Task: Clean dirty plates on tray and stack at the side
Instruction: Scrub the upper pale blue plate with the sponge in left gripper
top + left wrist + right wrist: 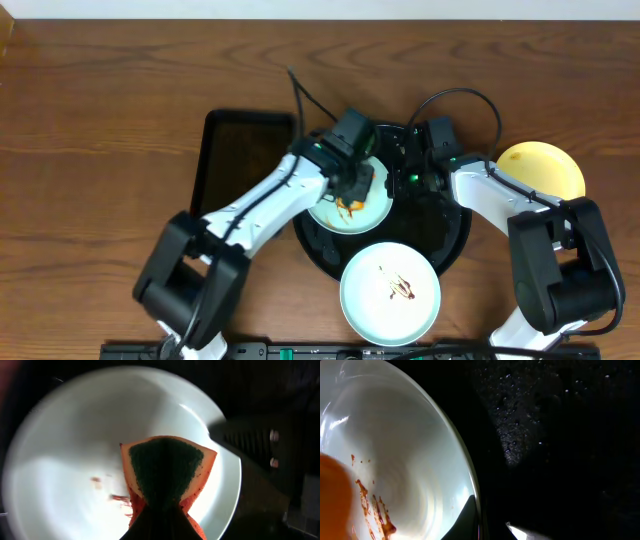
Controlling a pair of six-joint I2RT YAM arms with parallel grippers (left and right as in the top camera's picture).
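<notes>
**Scrub underway: sponge on plate, smears to its left**

Nearest lens (left wrist cam): orange sponge w/ dark-green scouring face, clamped at its lower end by left gripper. Fingers narrow, closed on sponge. Green face is on the bowl of a pale mint-blue round shallow plate, a bit right of centre.

Key relation: brown smears are just left of sponge's lower edge, nearly touching. Judged: next wipe should sweep left across the bowl. Left arm is the one to do it, being already on the plate.

Right gripper comes in from plate's right side. Jaws straddle the rim, one finger inside and one outside, gap narrow. Looks to be pinching rim to steady it.

Plate lies over rear-left of large round black raised-rim tray.

Others:
- Second mint-blue plate, brown streak at centre, at tray's near edge, overhanging rim.
- Pale yellow plate on wooden table, right of tray, off it. Small smear visible near upper-left edge.
- Small black rectangular tray to the left.

Judged approx a third through.
</notes>
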